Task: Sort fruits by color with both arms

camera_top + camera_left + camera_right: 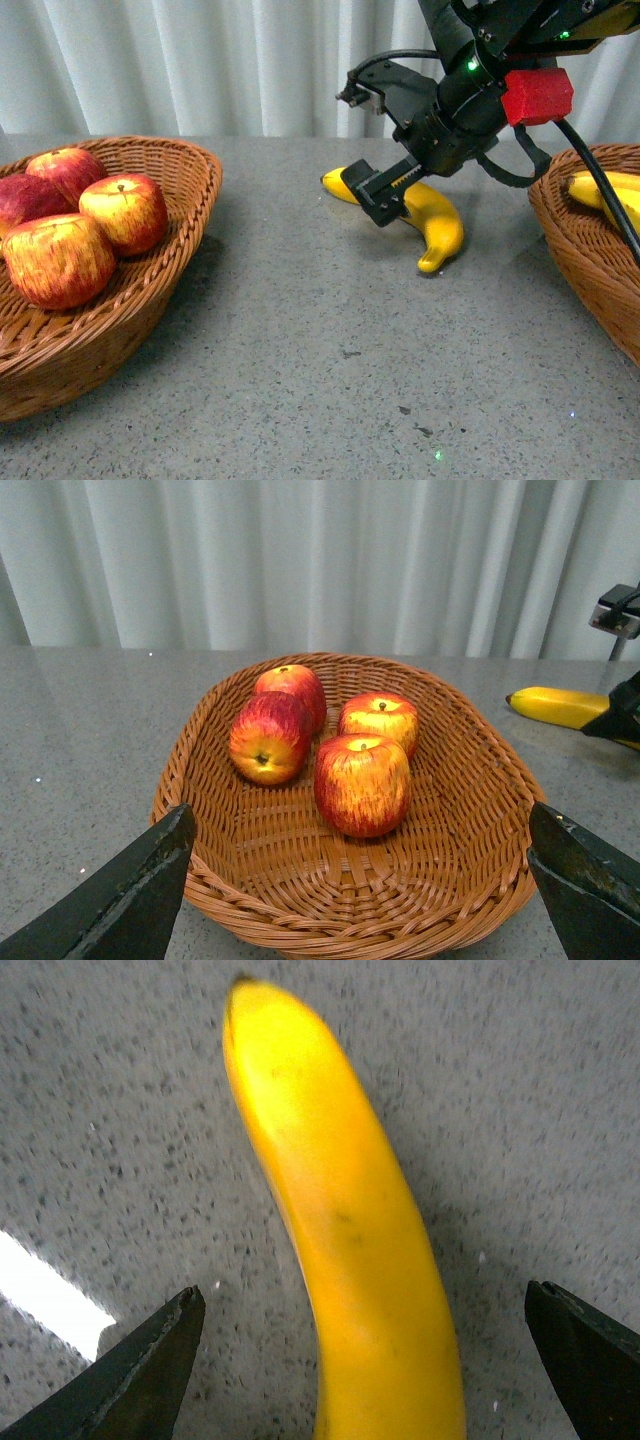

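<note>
Several red-and-yellow apples (pixel 125 210) lie in the wicker basket (pixel 190 170) at the left. Above that basket's near rim hovers my left gripper (pixel 360 822), open and holding nothing, with the apples (pixel 362 785) ahead of it. A yellow banana (pixel 437 222) lies on the grey table at centre right. My right gripper (pixel 395 195) is down over the banana's middle, open, one finger on each side of the banana (pixel 340 1240) with gaps between. Two more bananas rest in the right basket (pixel 575 240).
The grey speckled table (pixel 320 380) stretches between the two baskets. A white curtain hangs behind it. A black cable from my right arm droops over the right basket's rim. In the left wrist view the loose banana (pixel 560 706) shows beyond the apple basket (pixel 470 780).
</note>
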{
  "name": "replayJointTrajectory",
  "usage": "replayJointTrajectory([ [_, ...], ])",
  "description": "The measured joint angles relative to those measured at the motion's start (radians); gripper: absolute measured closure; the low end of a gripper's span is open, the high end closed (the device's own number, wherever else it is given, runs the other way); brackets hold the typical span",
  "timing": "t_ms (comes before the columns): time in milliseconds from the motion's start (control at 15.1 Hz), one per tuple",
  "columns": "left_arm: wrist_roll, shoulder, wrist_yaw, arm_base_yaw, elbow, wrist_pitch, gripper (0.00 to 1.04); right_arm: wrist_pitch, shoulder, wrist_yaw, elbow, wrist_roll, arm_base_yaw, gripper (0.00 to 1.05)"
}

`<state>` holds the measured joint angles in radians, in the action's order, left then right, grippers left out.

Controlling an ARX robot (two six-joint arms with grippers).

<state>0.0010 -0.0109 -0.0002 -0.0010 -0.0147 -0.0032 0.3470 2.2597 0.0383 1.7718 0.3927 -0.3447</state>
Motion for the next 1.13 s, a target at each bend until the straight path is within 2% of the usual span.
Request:
replayJointTrajectory([
  [199, 0.000, 0.000, 0.000, 0.000, 0.000, 0.000, 0.07, 0.032, 0.013, -0.016, 0.000, 0.004, 0.004, 0.07],
  [266, 0.000, 0.000, 0.000, 0.000, 0.000, 0.000, 0.07, 0.036, 0.013, -0.013, 0.000, 0.006, 0.002, 0.15],
  [399, 0.000, 0.000, 0.000, 0.000, 0.000, 0.000, 0.07, 0.032, 0.013, 0.000, -0.004, 0.011, -0.009, 0.37],
  [532, 0.000, 0.000, 0.000, 0.000, 0.000, 0.000, 0.07, 0.020, 0.012, 0.024, -0.005, 0.010, -0.009, 0.51],
  [598, 0.000, 0.000, 0.000, 0.000, 0.000, 0.000, 0.07, 0.006, 0.012, 0.042, -0.005, -0.005, -0.009, 0.64],
  [664, 0.000, 0.000, 0.000, 0.000, 0.000, 0.000, 0.07, -0.030, 0.011, 0.064, -0.007, -0.029, -0.008, 0.71],
  [930, 0.000, 0.000, 0.000, 0.000, 0.000, 0.000, 0.07, -0.251, -0.117, 0.258, -0.082, -0.237, 0.042, 0.72],
  [1130, 0.000, 0.000, 0.000, 0.000, 0.000, 0.000, 0.07, -0.505, -0.340, 0.407, -0.243, -0.439, 0.150, 0.72],
])
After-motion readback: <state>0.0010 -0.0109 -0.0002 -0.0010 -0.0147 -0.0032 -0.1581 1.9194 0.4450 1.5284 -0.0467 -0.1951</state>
